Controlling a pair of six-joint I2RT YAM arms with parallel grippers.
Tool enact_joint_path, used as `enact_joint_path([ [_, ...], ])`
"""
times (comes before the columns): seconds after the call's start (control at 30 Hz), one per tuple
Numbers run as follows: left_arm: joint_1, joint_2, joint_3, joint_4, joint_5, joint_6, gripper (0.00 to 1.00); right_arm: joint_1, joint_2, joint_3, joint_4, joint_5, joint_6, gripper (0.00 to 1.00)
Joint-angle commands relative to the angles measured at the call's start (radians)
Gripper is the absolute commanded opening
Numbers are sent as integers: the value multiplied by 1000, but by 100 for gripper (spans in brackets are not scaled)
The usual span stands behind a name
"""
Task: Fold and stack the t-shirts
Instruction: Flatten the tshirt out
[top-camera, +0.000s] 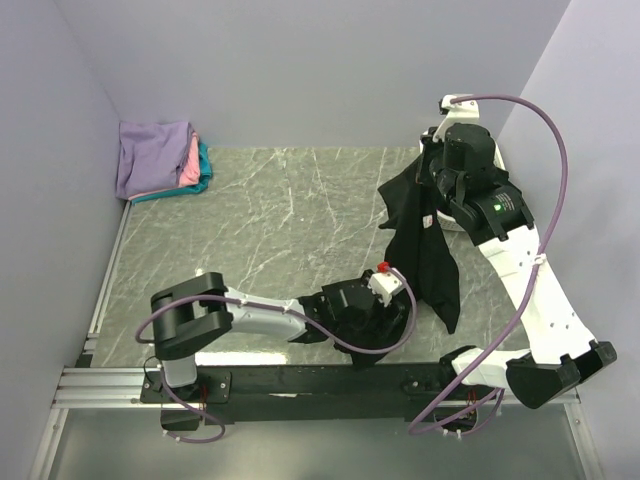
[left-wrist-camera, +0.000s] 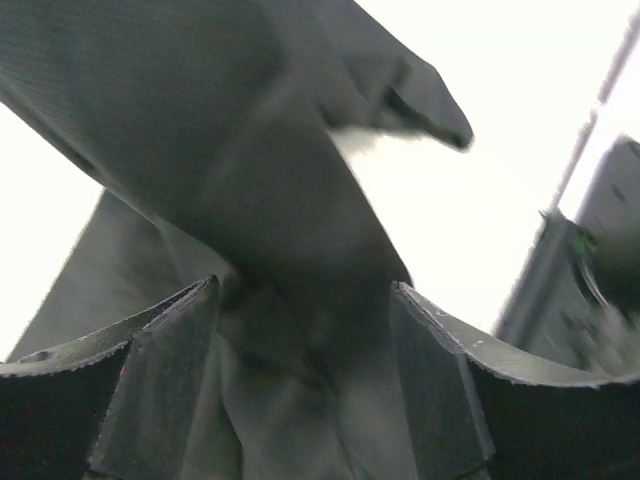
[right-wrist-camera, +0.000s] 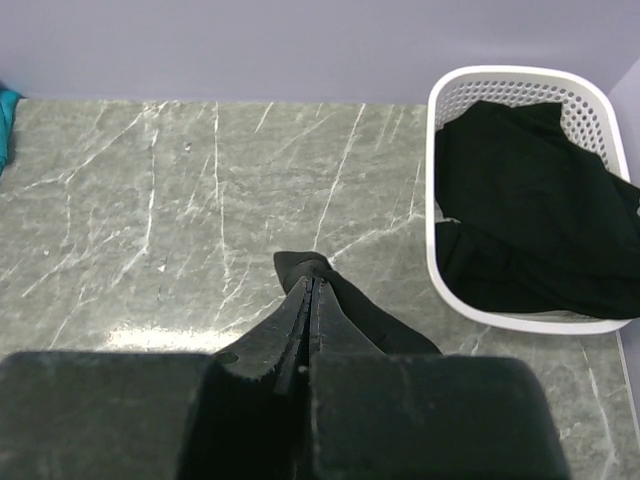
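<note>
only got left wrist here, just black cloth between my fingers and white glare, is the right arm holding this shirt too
Observer: Yes. The right gripper is shut on the plain black cloth t-shirt, which hangs from it above the table.
Operator: anything in the basket
Observer: The white perforated plastic basket holds more black cloth.
Operator: where's the stack
Observer: Folded lavender, pink and teal t-shirts sit in the far left corner of the grey marbled table.

Mostly hidden behind the right arm (top-camera: 530, 290) from above: white basket (right-wrist-camera: 500, 88). Cut by the right wrist view's left edge: teal t-shirt (right-wrist-camera: 5, 120). Blurred in the left wrist view: black t-shirt (left-wrist-camera: 250, 200).
</note>
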Motion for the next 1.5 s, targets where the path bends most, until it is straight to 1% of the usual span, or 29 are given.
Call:
enact_joint_path([
  [0.0, 1, 66, 45, 153, -140, 7, 74, -7, -17, 46, 28, 8, -15, 0],
  [0.03, 1, 90, 59, 177, -137, 3, 74, -8, -17, 46, 26, 8, -17, 0],
  [0.07, 1, 101, 65, 186, -118, 0, 71, -8, -17, 44, 26, 9, -17, 0],
  [0.13, 3, 133, 102, 182, -104, -23, 60, -8, -14, 46, 23, 12, -20, 0],
  [0.17, 4, 141, 107, 185, -95, -31, 35, -10, -14, 46, 21, 14, -20, 0],
  [0.23, 7, 147, 113, 194, -71, -48, 1, -8, -15, 38, 20, 14, -22, 0],
  [0.3, 13, 138, 114, 196, -68, -30, 1, -11, -22, 38, 20, 18, -22, 0],
  [0.4, 48, 64, 119, 92, -107, -5, 1, -14, -23, 40, 15, 40, -23, 0],
  [0.47, 111, -61, 94, 23, -129, -11, 1, -14, -31, 43, 6, 55, -23, 0],
  [0.5, 137, -116, 81, -57, -130, -7, 1, -14, -34, 44, 2, 61, -20, 0],
  [0.53, 163, -232, 61, -108, -127, -8, 1, -13, -44, 41, -5, 66, -14, 0],
  [0.57, 218, -291, 59, -172, -130, -10, 1, -14, -52, 38, -9, 70, -12, 0],
  [0.6, 243, -349, 54, -226, -143, 4, 1, -14, -63, 32, -12, 76, -8, 0],
  [0.63, 260, -469, 50, -320, -176, 19, 1, -14, -80, 20, -14, 81, -5, 0],
  [0.7, 308, -572, 53, -396, -189, 58, 1, -14, -97, 9, -21, 72, -2, 0],
  [0.73, 323, -644, 88, -512, -187, 62, 1, -16, -110, -2, -26, 70, 1, 0],
  [0.83, 357, -735, 171, -638, -219, 85, 1, -13, -137, -17, -44, 19, 23, 0],
  [0.87, 368, -747, 192, -718, -235, 88, 1, -8, -144, -20, -54, -12, 28, 0],
  [0.93, 374, -761, 273, -803, -253, 85, 1, 0, -172, -35, -58, -75, 34, 0],
  [0.97, 378, -761, 304, -899, -255, 82, 1, 13, -183, -43, -57, -94, 38, 0],
  [1.0, 378, -761, 359, -941, -277, 63, 1, 18, -193, -49, -57, -124, 40, 0],
  [1.07, 380, -786, 395, -993, -267, 61, 1, 32, -239, -72, -52, -207, 41, 0],
  [1.1, 380, -793, 419, -1057, -267, 50, 1, 49, -258, -83, -43, -229, 40, 0],
  [1.2, 381, -809, 563, -1158, -264, 27, 1, 70, -337, -112, -12, -275, 52, 0],
  [1.27, 380, -816, 614, -1200, -235, 32, 1, 73, -390, -117, 6, -293, 61, 0],
  [1.3, 380, -812, 677, -1226, -244, 21, 1, 73, -402, -112, 20, -327, 60, 0],
  [1.33, 378, -794, 709, -1287, -268, 13, 1, 75, -420, -99, 24, -331, 58, 0],
  [1.4, 380, -772, 784, -1332, -287, 12, 1, 78, -425, -79, 35, -354, 43, 0],
  [1.47, 380, -747, 811, -1363, -359, 12, 2, 78, -425, -65, 55, -361, 32, 0],
])
